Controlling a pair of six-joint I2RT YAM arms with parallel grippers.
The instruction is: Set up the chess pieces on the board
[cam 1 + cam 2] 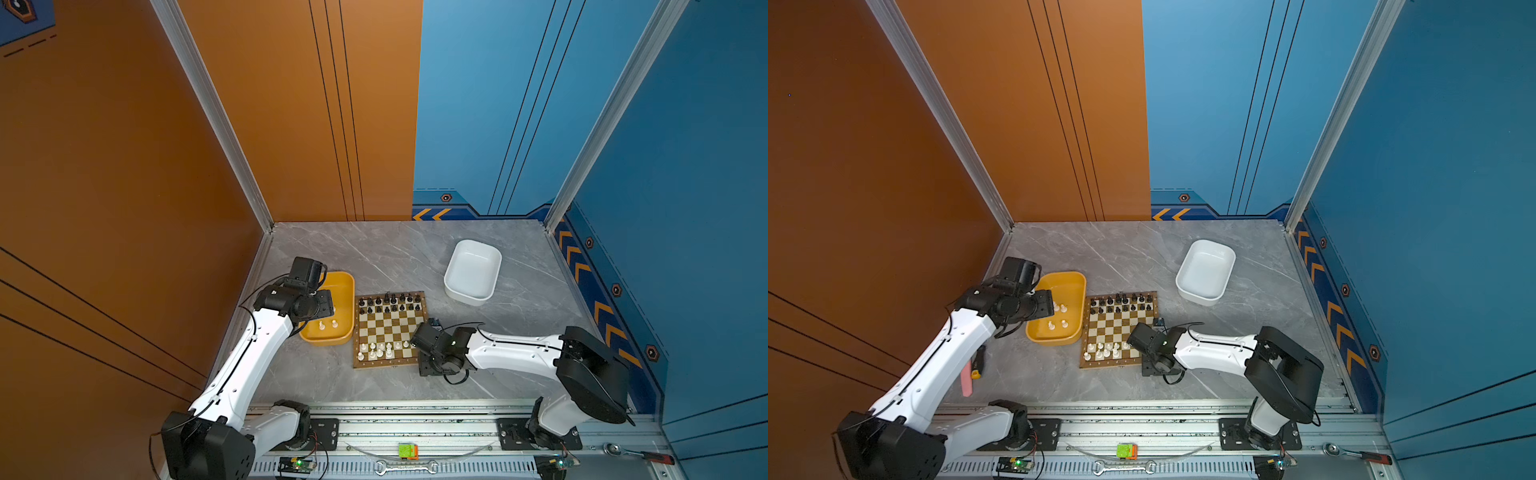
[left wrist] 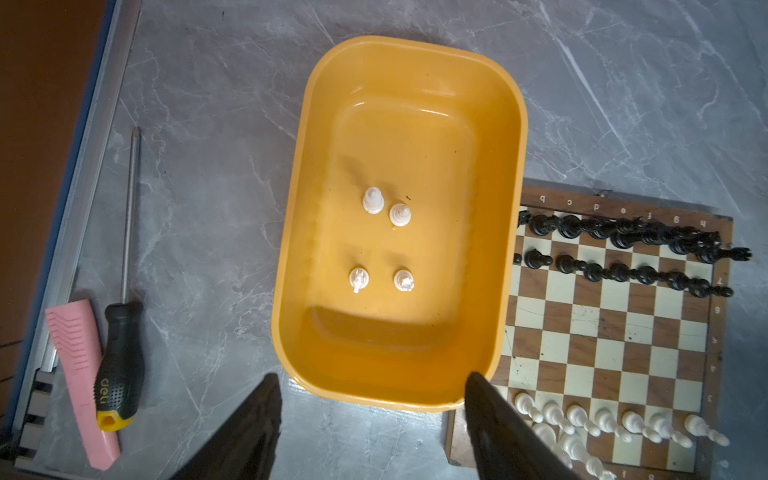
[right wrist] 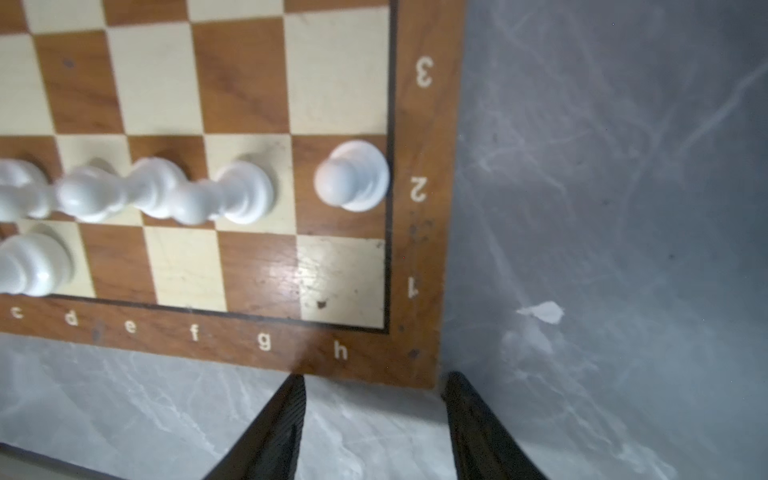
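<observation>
Top views: the board [image 1: 388, 332] is lying mid-table [image 1: 374, 253], w/ the yellow tub [image 1: 348, 291] just beside its left edge & the white tub [image 1: 453, 291] sitting apart, farther back on the right. Black pieces [image 1: 388, 303] are lining the 2 far rows; white pieces [image 1: 380, 351] are standing in the 2 near rows. The left arm [image 1: 266, 336] is reaching over the yellow tub. The right arm [image 1: 511, 353] is holding its wrist by the board's near right corner.

Left wrist: the left gripper [image 2: 372, 376] is hovering over the yellow tub's rim, jaws spread wide, gripping nothing. 4 white tub pieces [image 2: 372, 201] are standing upright on the tub floor, in 2 pairs. A screwdriver [image 2: 120, 353] & a pink tool [image 2: 79, 374] are lying side by side on the table nr the frame rail.

Right wrist: the right gripper [image 3: 375, 376] is hanging just off the board's h1 corner, jaws apart & empty. A white pawn [image 3: 351, 176] is standing on h2, w/ more whites lining row 2 beside it. 1 more is sitting in row 1 nr the c/d marks; blurred, can't tell which square.
</observation>
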